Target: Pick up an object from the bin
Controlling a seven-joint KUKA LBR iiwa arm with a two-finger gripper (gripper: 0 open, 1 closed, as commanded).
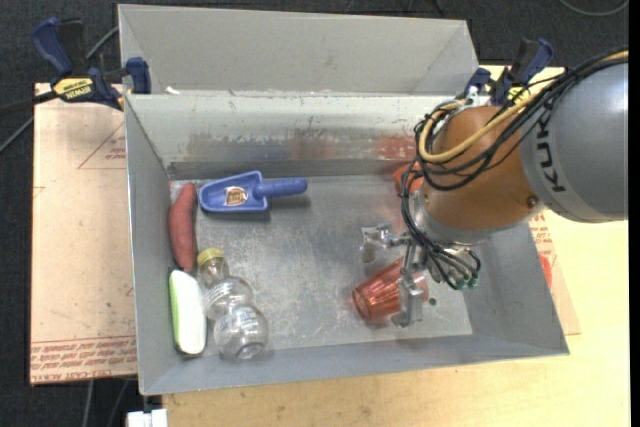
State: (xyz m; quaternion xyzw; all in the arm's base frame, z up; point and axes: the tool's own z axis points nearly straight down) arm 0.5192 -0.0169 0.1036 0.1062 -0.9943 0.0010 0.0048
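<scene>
Against red cup [374, 300], tool [402, 281].

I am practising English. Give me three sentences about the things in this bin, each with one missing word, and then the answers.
1. The scoop near the far wall is ____ in colour.
2. The clear bottle lies on the ____ side of the view, beside a white bar.
3. The gripper is close to a ____ see-through cup.
Missing words: blue; left; red.
</scene>
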